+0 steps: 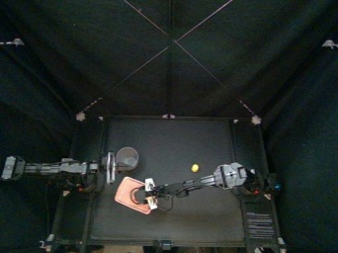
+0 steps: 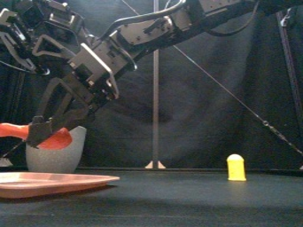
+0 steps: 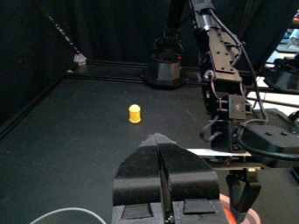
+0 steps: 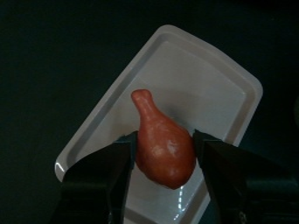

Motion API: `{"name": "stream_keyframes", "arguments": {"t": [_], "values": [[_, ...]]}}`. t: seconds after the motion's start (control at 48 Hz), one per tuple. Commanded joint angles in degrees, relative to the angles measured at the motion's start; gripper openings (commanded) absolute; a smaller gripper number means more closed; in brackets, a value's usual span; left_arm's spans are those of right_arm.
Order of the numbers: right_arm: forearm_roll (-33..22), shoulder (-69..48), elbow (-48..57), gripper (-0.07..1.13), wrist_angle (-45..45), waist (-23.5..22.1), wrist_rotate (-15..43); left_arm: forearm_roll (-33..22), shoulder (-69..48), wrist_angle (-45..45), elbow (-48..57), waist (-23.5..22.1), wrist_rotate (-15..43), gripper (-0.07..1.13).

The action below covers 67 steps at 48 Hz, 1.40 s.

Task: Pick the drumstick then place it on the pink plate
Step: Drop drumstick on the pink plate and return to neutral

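Note:
A red-orange drumstick (image 4: 153, 121) hangs between the jaws of my right gripper (image 4: 166, 154), which is shut on its thick end. It hangs a little above the pink plate (image 4: 205, 77), thin end pointing away. In the front view the drumstick (image 2: 17, 130) and right gripper (image 2: 56, 124) hover over the plate (image 2: 71, 181) at the left. From above, the right gripper (image 1: 150, 189) reaches past the middle to the plate (image 1: 128, 186). My left gripper (image 1: 98, 179) rests shut at the table's left, beside the plate.
A grey speckled cup (image 1: 126, 156) stands just behind the plate, also seen as the grey cup (image 2: 56, 152) behind the drumstick. A small yellow toy (image 1: 196, 168) stands right of centre, the same yellow toy (image 2: 236, 167) at the front view's right.

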Motion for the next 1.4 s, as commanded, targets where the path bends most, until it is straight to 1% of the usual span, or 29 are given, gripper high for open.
{"name": "stream_keyframes", "arguments": {"t": [0.021,0.125,0.5,0.688,0.854,1.021,1.146,1.292,1.396], "values": [[0.2,-1.7,-1.9,0.87,-0.3,-0.4,0.1,0.0,0.2,-0.5,-0.6,0.1,-0.1,0.06],[0.2,-1.8,-1.9,0.91,-0.4,-0.4,0.1,0.0,0.2,-0.5,-0.5,0.1,-0.1,0.06],[0.2,-3.2,-1.8,0.91,-0.5,-0.6,0.1,-0.4,0.2,-0.5,0.0,0.2,-0.2,0.06],[0.8,-7.0,1.8,0.91,-2.3,-0.4,0.4,-0.8,0.2,-0.5,0.4,0.2,-0.2,0.06],[4.3,-12.8,9.8,0.91,-11.0,-0.5,1.1,-0.9,0.2,-0.5,0.4,0.2,-0.1,0.06],[7.9,-19.2,20.0,0.91,-22.7,-0.8,1.1,-0.8,0.2,-0.5,0.4,0.2,0.0,0.06],[9.8,-23.7,27.8,0.91,-28.2,-0.9,1.2,-0.8,0.1,-0.5,0.4,0.2,0.0,0.06],[13.9,-29.4,35.1,0.91,-33.7,-0.9,1.1,-0.8,0.1,-0.5,0.4,0.2,0.1,0.06],[15.6,-33.4,40.6,0.91,-39.6,-1.0,0.9,-0.8,0.1,-0.5,0.5,0.2,0.1,0.06]]}}
